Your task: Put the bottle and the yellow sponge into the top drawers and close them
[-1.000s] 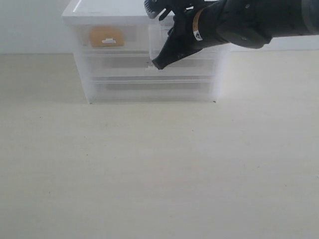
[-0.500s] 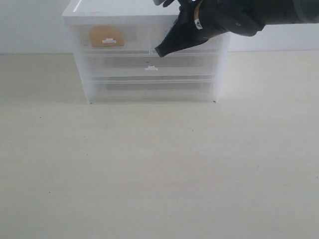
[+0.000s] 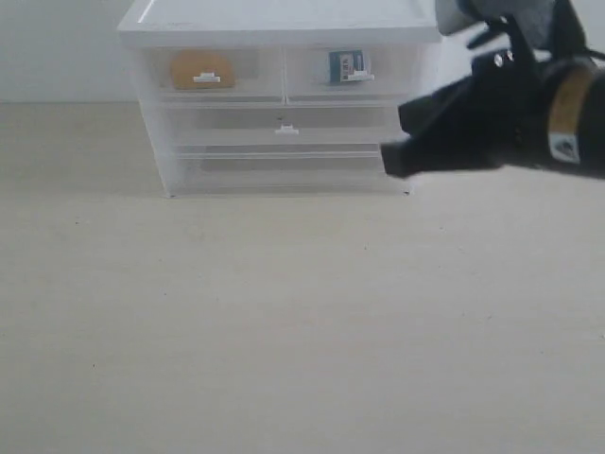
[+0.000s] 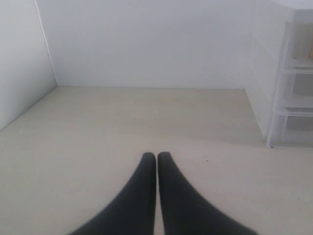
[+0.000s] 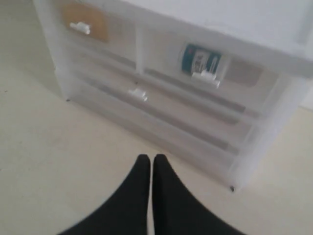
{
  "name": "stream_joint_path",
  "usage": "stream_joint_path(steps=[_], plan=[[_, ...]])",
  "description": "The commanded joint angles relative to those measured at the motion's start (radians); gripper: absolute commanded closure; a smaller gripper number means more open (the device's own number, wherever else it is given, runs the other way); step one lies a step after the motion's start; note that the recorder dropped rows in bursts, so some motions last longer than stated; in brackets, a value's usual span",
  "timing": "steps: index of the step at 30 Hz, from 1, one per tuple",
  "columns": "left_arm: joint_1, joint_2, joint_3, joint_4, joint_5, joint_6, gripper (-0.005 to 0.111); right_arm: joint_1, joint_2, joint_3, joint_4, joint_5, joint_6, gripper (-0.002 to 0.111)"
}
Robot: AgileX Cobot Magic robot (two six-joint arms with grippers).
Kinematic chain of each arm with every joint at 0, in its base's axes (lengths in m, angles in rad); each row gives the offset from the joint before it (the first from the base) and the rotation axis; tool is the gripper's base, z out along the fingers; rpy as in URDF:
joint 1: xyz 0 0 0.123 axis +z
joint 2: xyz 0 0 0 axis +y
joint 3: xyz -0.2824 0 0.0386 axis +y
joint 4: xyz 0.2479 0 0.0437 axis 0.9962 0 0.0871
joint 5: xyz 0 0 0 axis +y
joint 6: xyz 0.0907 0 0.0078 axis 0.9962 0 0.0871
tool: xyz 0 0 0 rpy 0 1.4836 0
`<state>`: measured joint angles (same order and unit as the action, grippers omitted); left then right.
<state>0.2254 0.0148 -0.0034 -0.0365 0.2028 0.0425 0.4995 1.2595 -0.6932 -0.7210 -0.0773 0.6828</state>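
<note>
Exterior view: a small rectangular yellow-orange sponge is seen inside the clear plastic top-left drawer, and a small white teal-labelled bottle inside the top-right drawer. Both drawers appear closed.

Left wrist view: the black left tool is pressed together, empty, above the pale tabletop.

Right wrist view: the black right tool is pressed together, empty, apart from the white-framed cabinet.

The task is judged finished; only parking of the arms seems called for.

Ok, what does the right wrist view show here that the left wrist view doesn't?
Right wrist only: the small white teal-labelled plastic bottle in a shut clear top drawer, the white drawer handles, the shut right gripper. Left wrist only: the shut left gripper, a wall corner. Both: the white-framed clear-drawer cabinet, the pale tabletop, and the yellow-orange sponge block, perhaps the tan tint at the left view's edge.
</note>
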Motion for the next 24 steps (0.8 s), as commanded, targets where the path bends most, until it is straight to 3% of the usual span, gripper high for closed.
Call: stream_joint_path(steps=[1, 4, 7, 13, 24], plan=[[-0.002, 0.004, 0.003, -0.007, -0.001, -0.009, 0.103, -0.001, -0.183, 0.229, 0.276, -0.085, -0.227, 0.106], [-0.002, 0.004, 0.003, -0.007, -0.001, -0.009, 0.103, -0.001, -0.297, 0.417, 0.652, -0.236, -0.509, 0.106], [-0.002, 0.004, 0.003, -0.007, -0.001, -0.009, 0.103, -0.001, -0.382, 0.557, 0.805, -0.341, -0.631, 0.106], [-0.002, 0.004, 0.003, -0.007, -0.001, -0.009, 0.103, -0.001, -0.474, 0.671, 0.820, -0.346, -0.683, 0.106], [-0.002, 0.004, 0.003, -0.007, -0.001, -0.009, 0.103, -0.030, -0.586, 0.693, 0.820, -0.335, -0.663, 0.106]])
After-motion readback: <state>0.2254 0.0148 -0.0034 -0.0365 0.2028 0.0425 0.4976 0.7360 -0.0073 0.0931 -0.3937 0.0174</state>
